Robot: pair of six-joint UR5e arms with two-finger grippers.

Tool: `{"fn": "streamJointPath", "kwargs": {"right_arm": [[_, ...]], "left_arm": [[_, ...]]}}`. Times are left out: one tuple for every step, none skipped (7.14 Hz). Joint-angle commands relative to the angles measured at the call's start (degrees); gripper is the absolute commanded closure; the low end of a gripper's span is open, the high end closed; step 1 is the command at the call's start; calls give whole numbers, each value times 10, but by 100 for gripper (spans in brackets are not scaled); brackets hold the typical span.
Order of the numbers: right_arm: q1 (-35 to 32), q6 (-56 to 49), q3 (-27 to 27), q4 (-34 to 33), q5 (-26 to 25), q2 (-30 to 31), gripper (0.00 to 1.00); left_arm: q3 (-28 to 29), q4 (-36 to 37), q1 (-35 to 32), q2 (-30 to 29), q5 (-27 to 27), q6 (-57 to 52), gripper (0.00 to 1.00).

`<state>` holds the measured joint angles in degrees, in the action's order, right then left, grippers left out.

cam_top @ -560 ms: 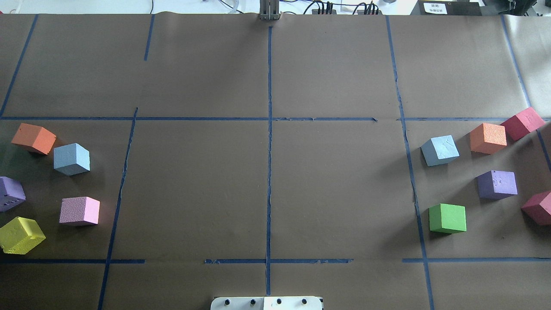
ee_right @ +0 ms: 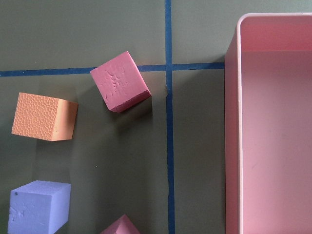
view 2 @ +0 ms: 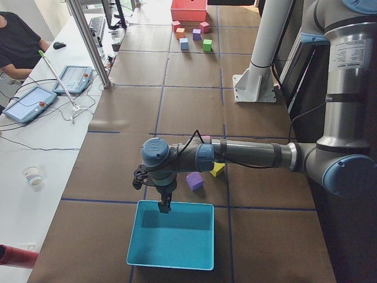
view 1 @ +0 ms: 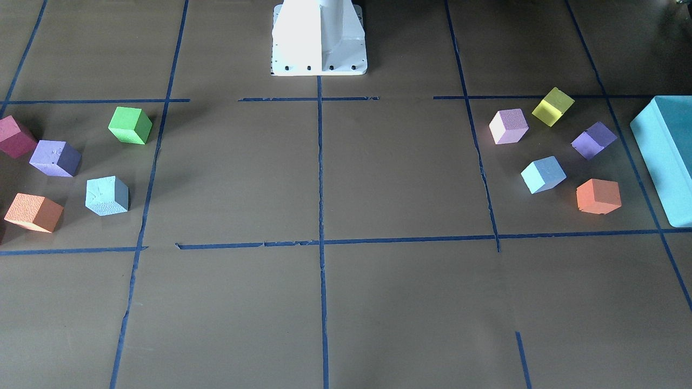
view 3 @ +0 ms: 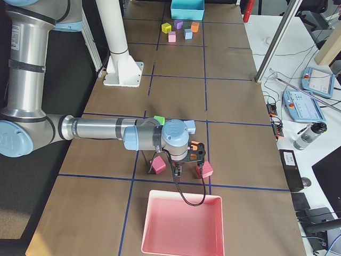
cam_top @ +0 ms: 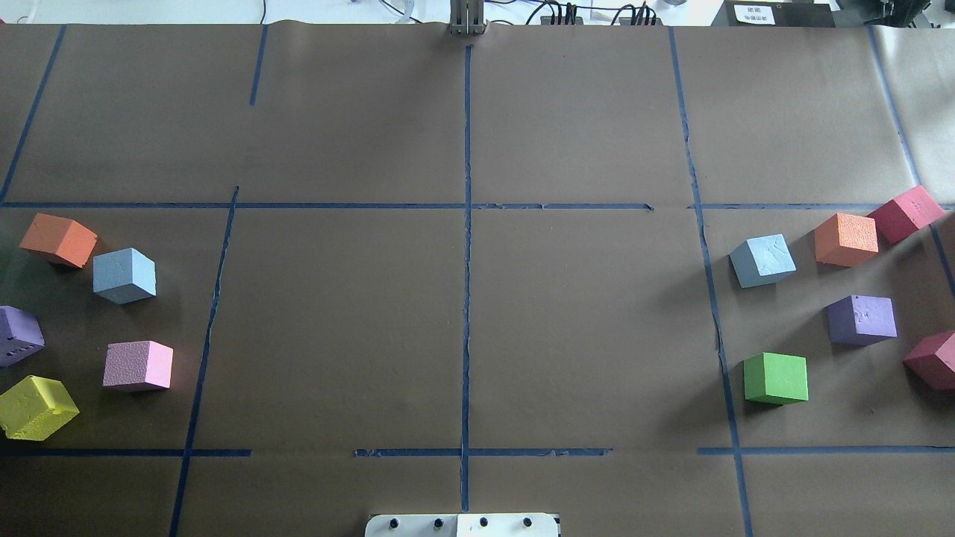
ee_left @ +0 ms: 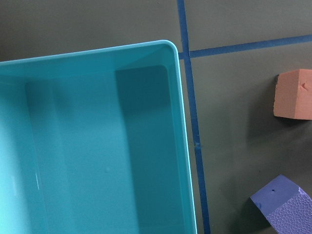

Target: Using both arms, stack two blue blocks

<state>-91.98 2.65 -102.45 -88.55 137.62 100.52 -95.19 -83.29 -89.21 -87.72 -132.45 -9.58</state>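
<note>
One blue block lies on the left of the table among other cubes; it also shows in the front view. The other blue block lies on the right, and shows in the front view and the right side view. My left gripper shows only in the left side view, pointing down over the rim of the teal bin. My right gripper shows only in the right side view, above cubes next to the pink bin. I cannot tell whether either gripper is open.
Orange, purple, pink and yellow cubes surround the left blue block. Orange, magenta, purple and green cubes surround the right one. The white pedestal stands at the table's middle edge.
</note>
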Motion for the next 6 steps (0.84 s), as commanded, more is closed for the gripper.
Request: {"fn": "streamJointPath", "kwargs": {"right_arm": [[0,2,-1,0,-1,-1,0],[0,3,-6,0,1,-1,0],[0,3,-6,0,1,-1,0],[0,4,-6,0,3,-1,0],[0,4,-9,0,6,-3,0],[0,5,-11,1,6,-11,0]], "left_arm": [[0,0,0,0,0,0,0],[0,0,0,0,0,0,0],[0,0,0,0,0,0,0],[0,-1,0,0,0,-2,0],[0,-1,-1,2,0,-2,0],[-1,-1,0,2,-1,-2,0]]}}
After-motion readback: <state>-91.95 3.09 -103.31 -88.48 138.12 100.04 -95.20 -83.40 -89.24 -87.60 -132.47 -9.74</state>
